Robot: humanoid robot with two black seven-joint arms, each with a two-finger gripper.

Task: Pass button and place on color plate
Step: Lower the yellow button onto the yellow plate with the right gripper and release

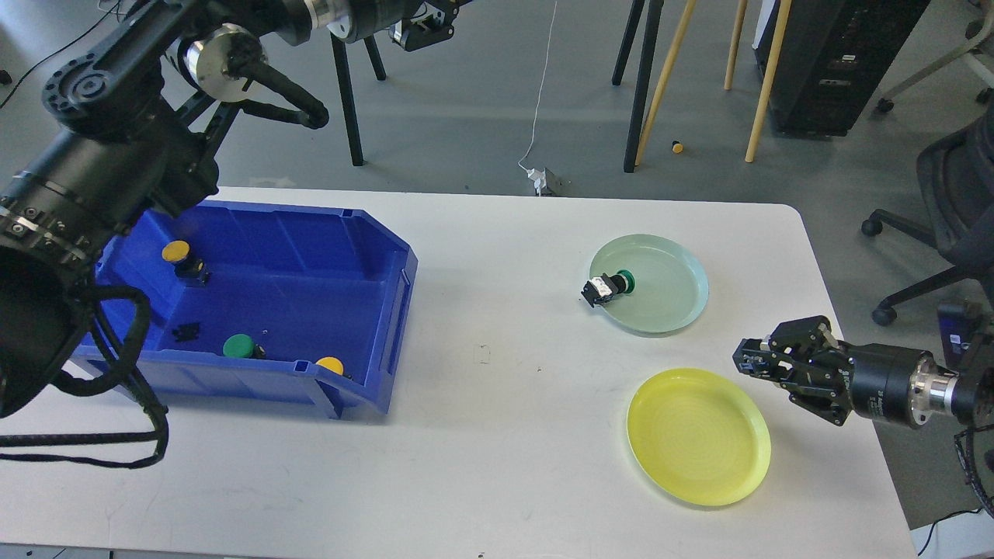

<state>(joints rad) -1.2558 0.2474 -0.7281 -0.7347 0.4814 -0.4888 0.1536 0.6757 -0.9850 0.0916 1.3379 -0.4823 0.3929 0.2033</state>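
A green button with a black and white body (609, 286) lies on the left rim of the pale green plate (675, 310). The yellow plate (699, 436) in front of it holds nothing. The blue bin (388, 310) on the left holds two yellow buttons (177, 252) (331, 365) and a green button (239, 345). My right gripper (742, 362) hangs low just right of the yellow plate, pointing left, with a small black piece in it; its fingers cannot be told apart. My left gripper (419, 27) is high beyond the table's far edge, partly cut by the top of the view.
A small black piece (186, 332) lies in the bin. Beyond the white table (505, 435), a yellow button (677, 146) lies on the floor among chair and easel legs. An office chair (947, 225) stands to the right.
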